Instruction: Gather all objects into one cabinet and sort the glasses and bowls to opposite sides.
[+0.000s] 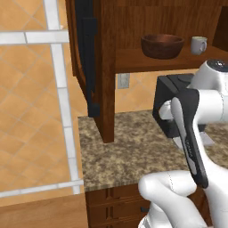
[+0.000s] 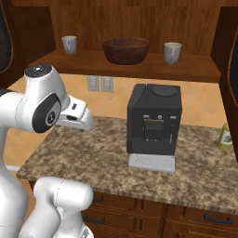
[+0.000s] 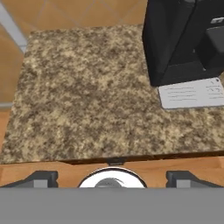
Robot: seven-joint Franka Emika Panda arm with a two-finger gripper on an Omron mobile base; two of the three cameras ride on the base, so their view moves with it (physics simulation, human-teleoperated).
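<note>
The cabinet hangs above the counter with its door swung open to the left, black bar handle showing. On its shelf sits the wide dark-brown bowl in the middle. A pale mug stands to the bowl's left and another pale mug to its right, both upright and apart from the bowl. My gripper is open, fingertips far apart with nothing between them, looking down on the counter well below the shelf.
A black coffee machine stands on the speckled stone counter under the shelf, with a grey drip tray in front. A small yellow-green bottle stands at the counter's right end. Drawers lie below the counter.
</note>
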